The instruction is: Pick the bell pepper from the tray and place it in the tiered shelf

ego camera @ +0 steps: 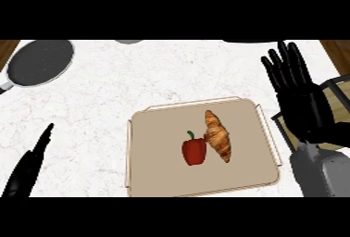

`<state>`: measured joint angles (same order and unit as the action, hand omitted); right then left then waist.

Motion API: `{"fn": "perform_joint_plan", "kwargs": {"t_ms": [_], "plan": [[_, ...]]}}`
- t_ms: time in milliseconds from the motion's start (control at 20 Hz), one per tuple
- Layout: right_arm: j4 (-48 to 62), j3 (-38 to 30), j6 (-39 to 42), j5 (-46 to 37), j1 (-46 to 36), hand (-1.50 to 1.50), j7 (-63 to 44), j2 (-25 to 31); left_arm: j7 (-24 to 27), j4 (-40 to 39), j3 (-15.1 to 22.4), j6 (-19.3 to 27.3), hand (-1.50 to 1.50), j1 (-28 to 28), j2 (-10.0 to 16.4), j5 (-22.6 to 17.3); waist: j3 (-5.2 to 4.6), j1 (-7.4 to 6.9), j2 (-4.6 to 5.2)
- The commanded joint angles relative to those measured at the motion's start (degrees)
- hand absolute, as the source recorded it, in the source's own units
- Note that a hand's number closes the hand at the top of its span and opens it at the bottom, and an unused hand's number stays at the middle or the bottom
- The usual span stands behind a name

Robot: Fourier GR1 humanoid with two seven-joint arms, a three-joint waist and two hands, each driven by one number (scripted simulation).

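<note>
Looking steeply down at a white marble counter [103, 106]. The robot's right hand [301, 99] is raised at the right side, its black fingers straight and spread apart, holding nothing. Below this hand and off to its left, well apart from it, lies a flat beige tray [157, 139] with a thin raised rim. On the tray a red bell pepper [193, 151] with a green stem lies beside a golden croissant [219, 136], the two touching or nearly so. The pepper is on the far side of the croissant from the right hand, so a reach would probably have to come from above rather than across the pastry. Directly behind the right hand, and partly hidden by it, stands the tiered shelf [340, 95], a dark frame with wooden boards. Because the shelf is so close to this hand, the right hand seems the natural one to do the carrying. The left hand [31, 162] shows at the lower left, seen edge-on, fingers straight and pressed together, resting well clear of the tray. Beyond it, toward the far corner, sits a dark round pan [37, 62]. The pepper has not yet been picked up
</note>
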<state>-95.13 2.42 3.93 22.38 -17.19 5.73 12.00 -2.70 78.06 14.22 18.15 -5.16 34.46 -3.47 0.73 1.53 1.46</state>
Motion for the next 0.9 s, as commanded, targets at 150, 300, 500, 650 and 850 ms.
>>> {"fn": "perform_joint_plan", "kwargs": {"t_ms": [150, 300, 500, 650, 850], "plan": [[4.9, -3.2, 11.0, 10.3, -4.8, 1.5, 8.8, -2.9, 1.4, 9.1, -0.8, -4.1, 0.0, 6.8, -3.3, -5.2, -0.49, -2.76, -1.29], [8.6, -1.6, 7.2, -9.4, -2.4, 1.5, 1.6, 12.7, 3.2, 10.4, -1.0, -4.7, 0.0, 8.1, -5.7, -8.1, -1.99, -0.74, -1.06], [22.6, 1.4, 11.6, -2.0, -0.6, -1.5, 4.5, 2.5, 1.7, 13.0, -1.9, -8.5, 0.0, 10.1, -6.4, -13.0, -0.65, -2.94, -0.92], [24.5, 5.5, 20.4, -4.5, 0.5, -1.5, 12.5, 2.4, -2.4, 18.9, -1.9, -6.8, 0.0, 8.1, -5.2, -12.4, -0.61, -2.84, -1.36], [24.0, 3.0, 29.7, -4.5, 2.6, -1.5, 17.8, 8.9, -1.6, 18.6, -3.6, -7.6, 0.0, 7.4, -6.6, -13.1, -0.69, -1.93, -1.5]]}}
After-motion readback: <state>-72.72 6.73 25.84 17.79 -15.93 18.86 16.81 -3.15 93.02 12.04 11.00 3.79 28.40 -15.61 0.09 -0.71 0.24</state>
